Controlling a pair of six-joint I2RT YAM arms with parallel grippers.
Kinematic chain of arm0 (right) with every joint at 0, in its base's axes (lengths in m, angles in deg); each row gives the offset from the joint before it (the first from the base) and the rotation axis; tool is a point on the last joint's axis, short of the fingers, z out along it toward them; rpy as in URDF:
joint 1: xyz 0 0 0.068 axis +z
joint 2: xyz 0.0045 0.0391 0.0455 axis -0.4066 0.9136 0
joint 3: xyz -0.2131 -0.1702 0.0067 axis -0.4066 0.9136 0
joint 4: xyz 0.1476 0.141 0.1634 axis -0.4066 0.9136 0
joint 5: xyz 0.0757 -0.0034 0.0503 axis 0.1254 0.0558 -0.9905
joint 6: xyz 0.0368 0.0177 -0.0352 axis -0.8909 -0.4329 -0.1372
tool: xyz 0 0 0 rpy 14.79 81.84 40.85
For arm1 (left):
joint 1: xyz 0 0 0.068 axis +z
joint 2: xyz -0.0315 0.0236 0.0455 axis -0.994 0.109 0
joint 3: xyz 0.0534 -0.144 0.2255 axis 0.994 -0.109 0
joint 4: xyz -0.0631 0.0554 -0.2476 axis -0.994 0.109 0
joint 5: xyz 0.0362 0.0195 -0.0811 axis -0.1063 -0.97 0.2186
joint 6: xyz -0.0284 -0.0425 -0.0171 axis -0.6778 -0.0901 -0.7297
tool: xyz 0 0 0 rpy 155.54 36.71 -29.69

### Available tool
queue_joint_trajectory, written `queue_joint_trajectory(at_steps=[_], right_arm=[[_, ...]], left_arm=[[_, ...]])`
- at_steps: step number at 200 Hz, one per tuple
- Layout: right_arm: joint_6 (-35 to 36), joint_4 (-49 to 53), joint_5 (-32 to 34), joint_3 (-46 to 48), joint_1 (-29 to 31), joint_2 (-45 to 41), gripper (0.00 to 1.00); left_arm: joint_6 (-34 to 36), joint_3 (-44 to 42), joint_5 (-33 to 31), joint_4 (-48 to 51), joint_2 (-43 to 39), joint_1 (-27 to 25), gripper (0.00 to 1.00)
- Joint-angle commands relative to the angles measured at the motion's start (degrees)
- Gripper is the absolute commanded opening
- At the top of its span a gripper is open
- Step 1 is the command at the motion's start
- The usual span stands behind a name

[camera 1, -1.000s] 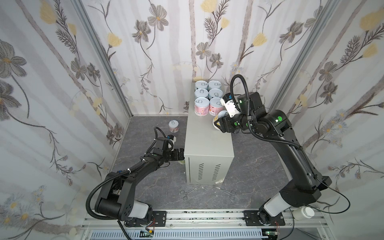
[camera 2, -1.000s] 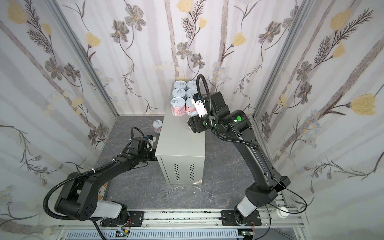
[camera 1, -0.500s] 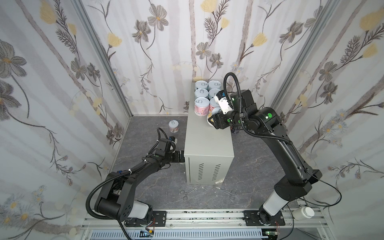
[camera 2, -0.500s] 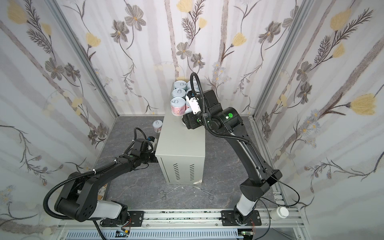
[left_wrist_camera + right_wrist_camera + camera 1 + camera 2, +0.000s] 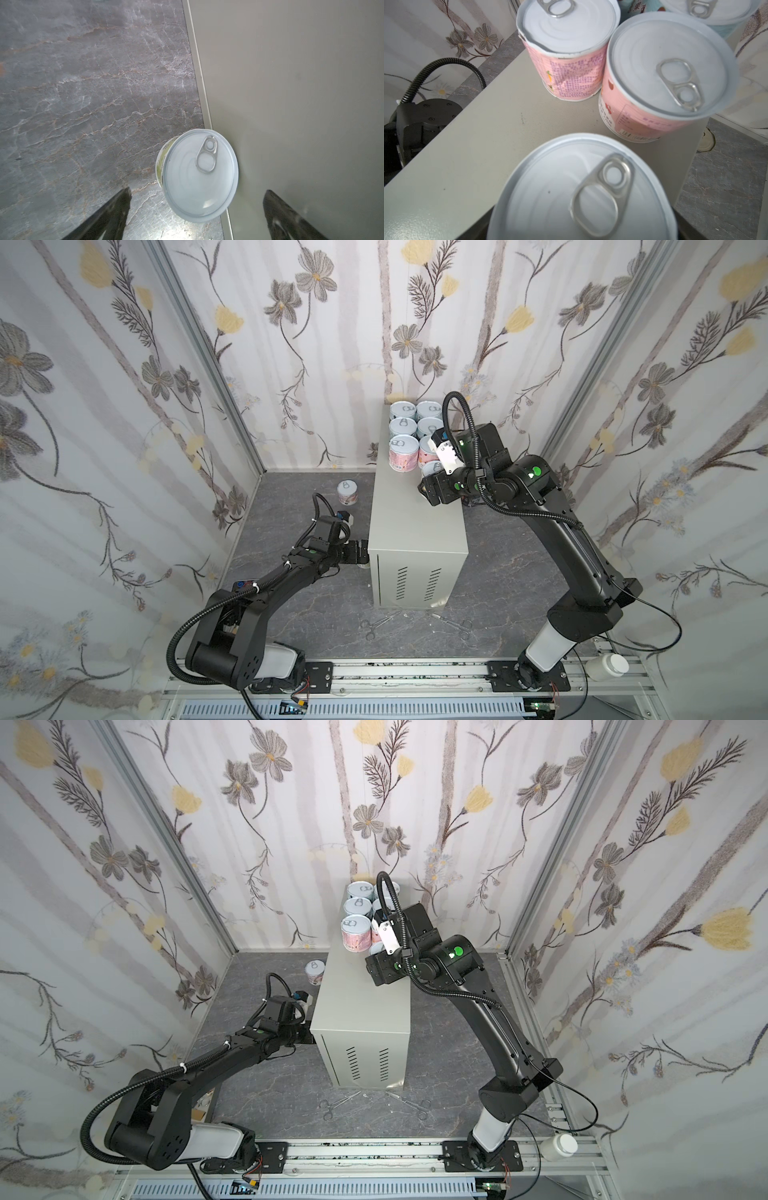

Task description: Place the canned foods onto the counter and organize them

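The counter (image 5: 415,522) (image 5: 361,1002) is a tall light-grey box, and several cans (image 5: 403,433) (image 5: 356,907) stand in two rows at its far end. In the right wrist view two pink-labelled cans (image 5: 566,47) (image 5: 662,76) stand just beyond a silver-lidded can (image 5: 581,191) that sits between the jaws of my right gripper (image 5: 433,473) (image 5: 379,955). Its lid hides the fingers. My left gripper (image 5: 363,560) (image 5: 195,207) stands open low by the counter's left side, over a green-labelled can (image 5: 199,174) on the floor against the counter. Another can (image 5: 348,492) (image 5: 316,972) stands on the floor further back.
Two pairs of metal forceps (image 5: 374,624) (image 5: 453,620) lie on the dark marbled floor in front of the counter. A white plastic bottle (image 5: 604,668) rests on the rail at the front right. Flowered walls close in on three sides.
My right arm has moved its can only slightly, close to the pink cans. My left gripper has edged closer to the counter's side.
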Motion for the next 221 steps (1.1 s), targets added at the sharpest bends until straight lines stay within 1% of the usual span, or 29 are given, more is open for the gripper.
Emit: queue_joint_trajectory(at_steps=[1,19,31,47,68,77,86,97,104,120,133,139,158,178,221], right_arm=[[0.0,0.4,1.2,-0.3,0.1,-0.9,0.88],[0.6,-0.4,1.0,-0.3,0.4,-1.2,0.9],[0.9,-1.2,0.7,-0.2,0.5,-1.6,0.92],[1.1,-2.0,0.5,-0.2,0.5,-2.3,0.93],[1.6,-2.7,-0.1,0.1,0.5,-3.1,0.95],[1.7,-3.1,-0.4,0.3,0.7,-3.7,0.96],[1.8,-3.8,-0.7,0.6,0.6,-4.7,0.99],[2.2,-5.2,-1.3,2.0,0.7,-5.3,1.0],[2.6,-6.3,-1.4,3.3,0.7,-8.0,1.0],[3.2,-8.1,-1.7,5.4,0.7,-10.1,1.0],[4.1,-9.1,-2.6,6.9,0.6,-11.2,1.0],[4.6,-9.6,-3.0,7.6,0.6,-11.8,1.0],[6.1,-11.7,-3.7,10.5,0.5,-13.6,1.0],[6.9,-13.9,-4.1,13.6,0.1,-15.5,1.0],[8.0,-17.5,-7.0,18.4,-0.8,-18.8,1.0]], left_arm=[[1.9,-0.2,0.3,-0.6,-2.0,0.5,1.0],[3.6,-1.4,0.0,-0.8,-4.4,1.4,1.0],[6.4,-2.4,-0.9,-0.4,-5.8,2.1,1.0],[12.1,-3.3,-1.3,1.3,-9.6,3.2,1.0],[19.6,-5.4,-4.7,1.9,-12.8,3.9,1.0],[22.0,-6.6,-5.7,1.2,-13.9,4.1,1.0],[24.3,-7.4,-5.8,0.4,-14.7,4.2,1.0],[27.3,-8.4,-6.2,-0.6,-14.9,4.2,1.0],[29.7,-9.1,-6.4,-1.1,-14.8,4.2,1.0],[33.8,-10.8,-4.6,-2.1,-14.2,4.2,1.0],[37.0,-12.1,-0.1,-3.1,-14.4,4.0,1.0],[37.9,-12.8,1.2,-3.8,-14.5,3.8,1.0],[39.7,-15.0,2.2,-6.9,-15.5,3.8,1.0],[40.1,-16.4,4.9,-10.1,-15.7,3.8,1.0],[40.2,-18.5,6.0,-17.8,-11.2,3.8,1.0]])
